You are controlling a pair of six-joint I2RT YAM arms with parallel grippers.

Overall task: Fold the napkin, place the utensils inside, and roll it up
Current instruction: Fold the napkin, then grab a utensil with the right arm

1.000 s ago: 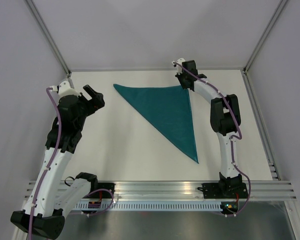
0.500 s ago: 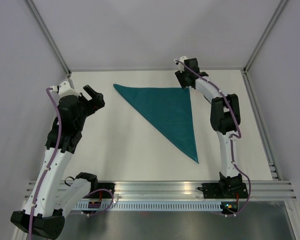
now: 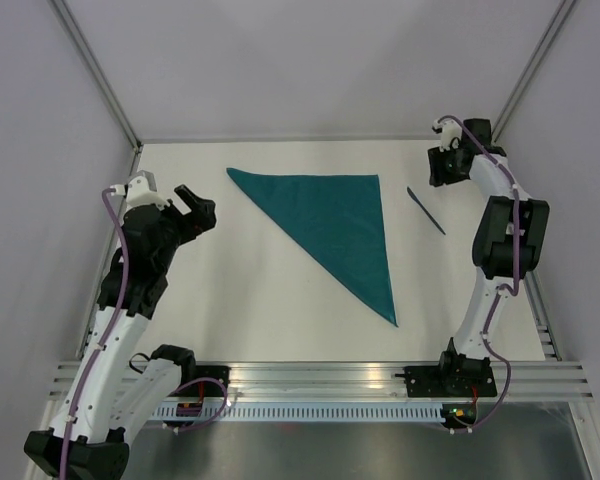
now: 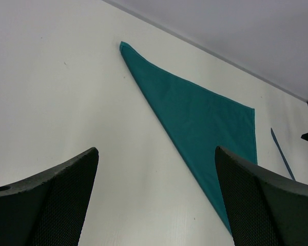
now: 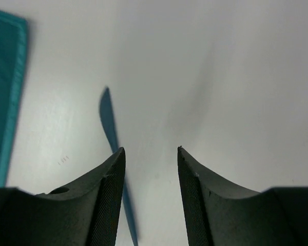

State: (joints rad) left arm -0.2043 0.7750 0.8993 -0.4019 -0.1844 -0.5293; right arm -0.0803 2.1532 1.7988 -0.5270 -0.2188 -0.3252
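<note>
The teal napkin [image 3: 338,228] lies flat on the white table, folded into a triangle with its long edge running from the back left to the front right tip. A thin blue utensil [image 3: 426,210] lies on the table just right of it. My right gripper [image 3: 443,172] hovers near the back right, above the utensil's far end, jaws open and empty. In the right wrist view the utensil [image 5: 109,120] runs behind the tip of the left finger and shows between the jaws [image 5: 151,149]. My left gripper [image 3: 198,203] is wide open left of the napkin [image 4: 200,118], empty.
The table's back edge [image 3: 310,141] and the right frame rail [image 3: 525,240] are close to the right gripper. Grey walls enclose the table on three sides. Bare white table [image 3: 240,290] lies between the left arm and the napkin.
The right arm swung right, away from the napkin's back right corner, and its jaws opened. The blue utensil now shows on the table. The left arm shifted only slightly.
</note>
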